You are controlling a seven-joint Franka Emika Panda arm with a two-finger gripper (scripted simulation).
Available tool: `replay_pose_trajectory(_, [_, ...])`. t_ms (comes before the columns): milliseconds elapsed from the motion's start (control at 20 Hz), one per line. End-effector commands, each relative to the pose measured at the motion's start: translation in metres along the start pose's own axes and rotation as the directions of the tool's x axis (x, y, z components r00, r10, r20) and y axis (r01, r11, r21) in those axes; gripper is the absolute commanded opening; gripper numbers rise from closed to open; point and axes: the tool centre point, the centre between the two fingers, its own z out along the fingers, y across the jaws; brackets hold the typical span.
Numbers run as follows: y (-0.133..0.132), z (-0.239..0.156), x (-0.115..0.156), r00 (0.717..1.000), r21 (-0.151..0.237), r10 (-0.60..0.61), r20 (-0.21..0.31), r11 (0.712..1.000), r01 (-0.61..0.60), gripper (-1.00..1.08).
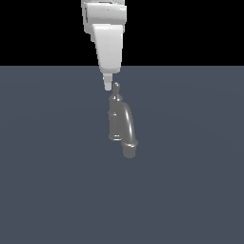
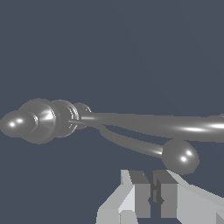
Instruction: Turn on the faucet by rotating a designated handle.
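Gripper (image 2: 153,192) fingers looked pressed together on nothing as we hovered just beside the handle (image 2: 144,146) of the faucet (image 1: 119,119); we judged turning not yet begun.

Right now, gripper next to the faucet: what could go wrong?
1. The gripper looks nearly shut and holds nothing; a push could slip off the round ball tip of the handle.
2. The thick spout lies right beside the thin handle; the fingers might shove the spout or the faucet body instead.
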Motion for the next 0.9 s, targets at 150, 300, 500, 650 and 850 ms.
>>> replay_pose_trajectory(150, [0.003,0.001,0.045,1.0,-0.002,0.025,-0.001,1.0,-0.025,-1.0])
replay_pose_trajectory(300, [0.004,0.001,0.063,1.0,-0.003,0.027,-0.001,1.0,-0.027,-1.0])
replay_pose_trajectory(500, [0.006,0.002,0.085,1.0,-0.005,0.029,-0.001,1.0,-0.029,-1.0])
replay_pose_trajectory(650, [-0.002,0.0,0.067,1.0,-0.001,-0.001,0.001,1.0,0.001,-1.0])
replay_pose_trajectory(850, [-0.01,0.0,0.078,1.0,-0.001,0.003,0.001,1.0,-0.003,-1.0])
